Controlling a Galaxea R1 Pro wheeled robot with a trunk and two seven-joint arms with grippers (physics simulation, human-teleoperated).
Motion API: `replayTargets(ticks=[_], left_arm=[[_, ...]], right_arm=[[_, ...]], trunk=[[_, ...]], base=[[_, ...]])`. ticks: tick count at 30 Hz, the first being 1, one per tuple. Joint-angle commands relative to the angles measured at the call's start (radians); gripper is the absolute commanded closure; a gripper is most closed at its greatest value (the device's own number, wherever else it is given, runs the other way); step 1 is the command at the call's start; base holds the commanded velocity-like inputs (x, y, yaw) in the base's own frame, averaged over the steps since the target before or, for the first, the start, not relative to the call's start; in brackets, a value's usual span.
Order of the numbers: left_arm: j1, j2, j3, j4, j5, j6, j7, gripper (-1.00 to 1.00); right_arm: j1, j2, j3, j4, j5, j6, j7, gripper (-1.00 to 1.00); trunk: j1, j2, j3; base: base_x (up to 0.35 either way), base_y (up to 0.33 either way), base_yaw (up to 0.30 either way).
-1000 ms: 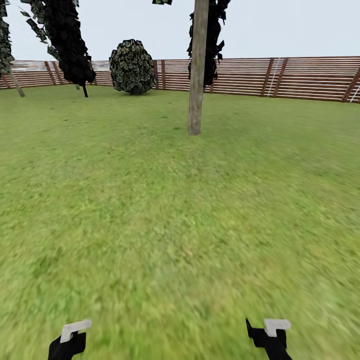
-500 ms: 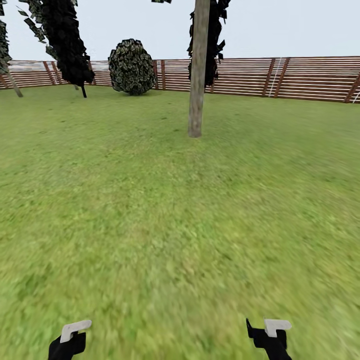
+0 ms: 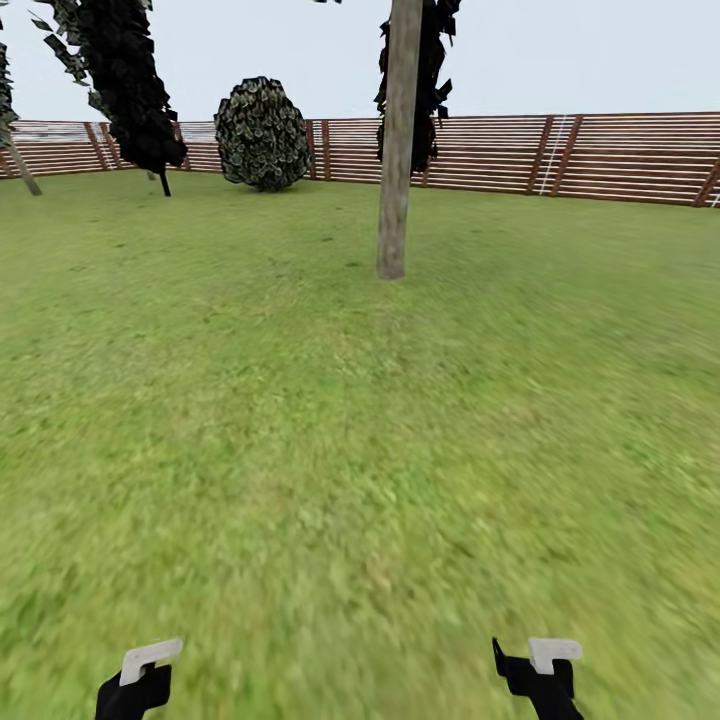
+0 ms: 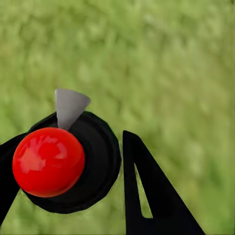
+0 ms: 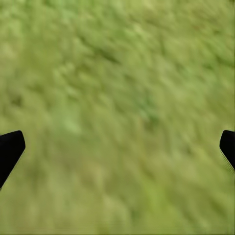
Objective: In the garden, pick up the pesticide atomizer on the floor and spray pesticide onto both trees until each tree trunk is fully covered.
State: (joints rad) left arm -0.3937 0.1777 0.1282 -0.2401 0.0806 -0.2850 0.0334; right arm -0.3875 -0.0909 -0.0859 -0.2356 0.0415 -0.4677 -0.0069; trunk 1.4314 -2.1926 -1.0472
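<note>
The pesticide atomizer (image 4: 54, 159) has a glossy red ball top, a black round body and a grey nozzle. My left gripper (image 4: 68, 142) is shut on it over the grass, one black finger on each side. That gripper (image 3: 135, 685) also shows at the bottom left of the head view. My right gripper (image 5: 121, 142) is open, its fingertips wide apart over bare grass, and it sits low at the right (image 3: 540, 675). A tall tree trunk (image 3: 394, 160) of pale grey-brown bark rises from the lawn straight ahead, well beyond both grippers. No white specks show on it.
A brown slatted fence (image 3: 600, 155) closes off the far side of the lawn (image 3: 330, 430). A round dark bush (image 3: 263, 133) and a dark leafy tree (image 3: 130, 80) stand near it. A thin leaning trunk (image 3: 22, 172) sits at the far left.
The whole head view has crept forward: the trunk's base sits a little lower and nearer in the picture. Both grippers hold the same places in the view.
</note>
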Motion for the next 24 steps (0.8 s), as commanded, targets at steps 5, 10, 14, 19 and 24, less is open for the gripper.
replayTargets(ticks=[5, 10, 14, 19, 24], left_arm=[[0.0, 0.0, -0.002, 0.001, 0.008, -0.003, 0.0, 1.0], [0.0, 0.0, -0.002, 0.001, 0.008, -0.003, 0.0, 1.0], [-0.001, 0.0, -0.003, 0.001, 0.008, -0.003, 0.0, 1.0], [-0.001, 0.0, -0.004, 0.001, 0.008, -0.003, 0.0, 1.0], [0.0, 0.0, -0.004, 0.001, 0.008, -0.003, 0.0, 1.0]], right_arm=[[-0.001, 0.0, -0.005, 0.001, 0.005, -0.003, -0.001, -1.0], [-0.001, 0.0, -0.005, 0.001, 0.005, -0.003, -0.001, -1.0], [-0.001, 0.0, -0.005, 0.001, 0.005, -0.003, -0.001, -1.0], [-0.001, 0.0, -0.005, 0.001, 0.003, -0.004, -0.002, -1.0], [-0.001, 0.0, -0.005, 0.001, 0.004, -0.005, -0.002, -1.0]], trunk=[[0.0, 0.0, -0.001], [0.0, 0.0, -0.001], [0.0, 0.0, -0.001], [0.0, 0.0, -0.001], [0.0, 0.0, -0.001]], base=[[0.338, 0.0, 0.0], [0.338, 0.0, 0.0], [0.338, 0.0, 0.0], [0.338, 0.0, 0.0], [0.338, 0.0, 0.0]])
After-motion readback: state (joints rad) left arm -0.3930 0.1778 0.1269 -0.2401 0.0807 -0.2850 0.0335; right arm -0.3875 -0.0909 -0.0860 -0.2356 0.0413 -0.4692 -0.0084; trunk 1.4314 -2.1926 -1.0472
